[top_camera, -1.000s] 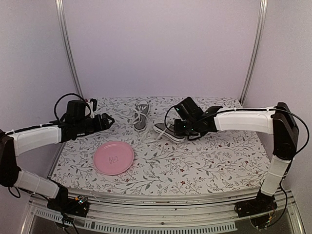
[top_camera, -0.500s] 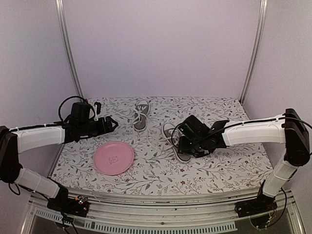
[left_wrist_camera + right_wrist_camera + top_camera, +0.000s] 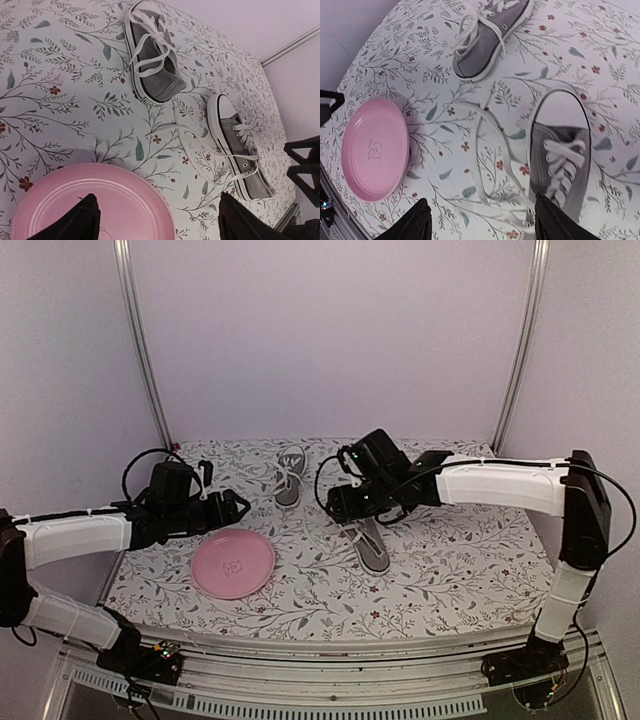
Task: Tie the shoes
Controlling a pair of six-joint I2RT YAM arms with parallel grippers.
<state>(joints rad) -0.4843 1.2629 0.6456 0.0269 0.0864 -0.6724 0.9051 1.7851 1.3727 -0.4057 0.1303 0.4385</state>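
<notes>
A round pink plate (image 3: 233, 564) is lying flat and right side up on the left near part of the worktop (image 3: 450, 575), casting a soft shadow on the covering beside it. A small pale emblem (image 3: 236, 566) is showing at its centre, too small to make out. The worktop is wearing a white covering printed with grey-green leafy sprigs and little red flowers. A plain pale lilac wall (image 3: 330, 340) is standing behind it, and similar walls are closing in both sides. A slim metal left post (image 3: 140, 350) and a right post (image 3: 520, 350) are rising from the far corners. A pale metal rail (image 3: 330, 672) is running along the near edge.
</notes>
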